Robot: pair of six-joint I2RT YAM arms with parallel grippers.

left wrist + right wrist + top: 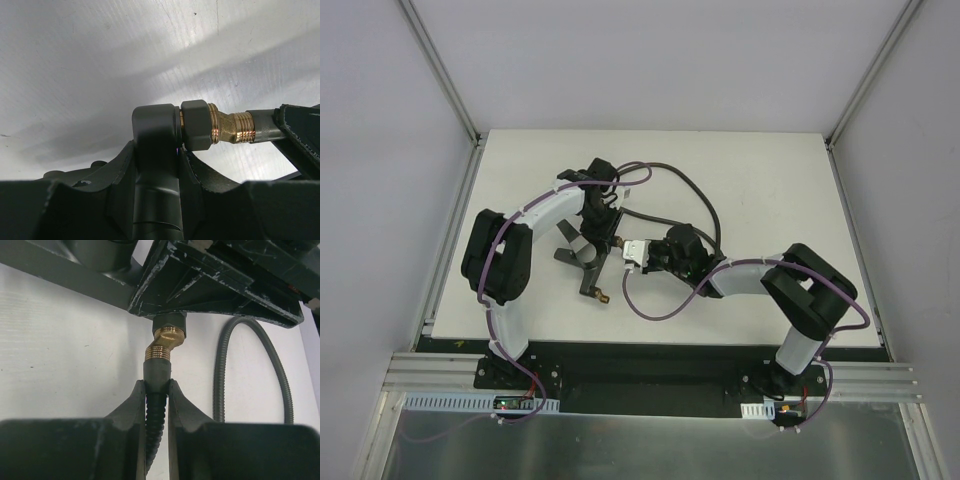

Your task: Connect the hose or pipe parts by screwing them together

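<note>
The black T-shaped fitting [155, 125] stands between my left gripper's [156, 150] jaws, which are shut on its stem. A bent brass joint [225, 127] leaves its side and meets the hose's end connector [262, 125]. My right gripper [156, 385] is shut on that connector [157, 371], with the ribbed dark-grey hose [156, 415] running back between its fingers. The brass threads [159, 352] show just above the connector. In the top view both grippers, left [600, 238] and right [620, 250], meet mid-table, and another brass tip [601, 296] of the fitting points toward the near edge.
The rest of the hose [695, 195] loops over the white table [770, 170] behind the right gripper, and a bend of the hose [265, 350] lies to the right of my right fingers. Purple cables [655, 310] hang along both arms. Grey walls surround the table.
</note>
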